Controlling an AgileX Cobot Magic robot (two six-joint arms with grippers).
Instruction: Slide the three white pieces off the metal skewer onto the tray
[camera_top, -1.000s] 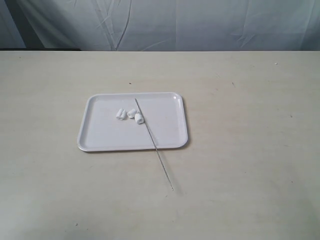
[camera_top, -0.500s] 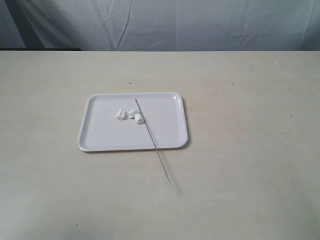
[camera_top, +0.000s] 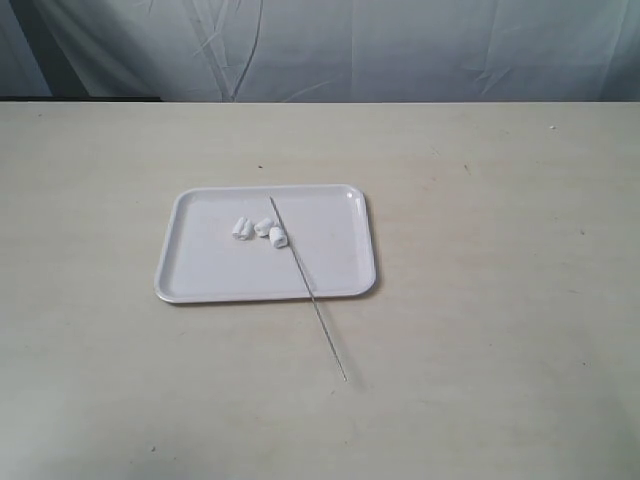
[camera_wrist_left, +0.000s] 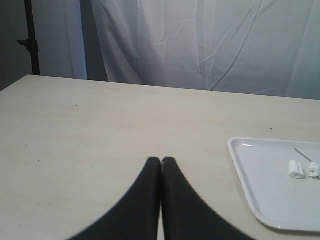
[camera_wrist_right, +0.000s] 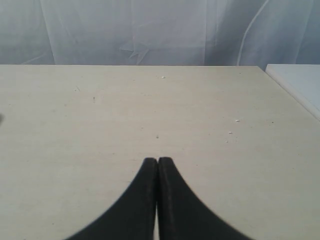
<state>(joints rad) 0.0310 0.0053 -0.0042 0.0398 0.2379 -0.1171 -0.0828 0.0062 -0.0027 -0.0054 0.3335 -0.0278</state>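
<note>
The white tray (camera_top: 200, 270) lies flat on the table in the exterior view. Three white pieces rest on it close together: one (camera_top: 240, 228), one (camera_top: 262, 227) and one (camera_top: 278, 237) that sits against the metal skewer (camera_top: 320, 320). The thin skewer runs from near the tray's far rim out over its near rim onto the table. No arm shows in the exterior view. My left gripper (camera_wrist_left: 161, 160) is shut and empty above bare table, with the tray (camera_wrist_left: 260, 200) and two pieces (camera_wrist_left: 296, 169) off to one side. My right gripper (camera_wrist_right: 158, 160) is shut and empty over bare table.
The pale table (camera_top: 500, 300) spreads wide around the tray. Wrinkled white cloth (camera_top: 400, 50) hangs behind its far edge. A white surface's corner (camera_wrist_right: 300, 80) shows in the right wrist view.
</note>
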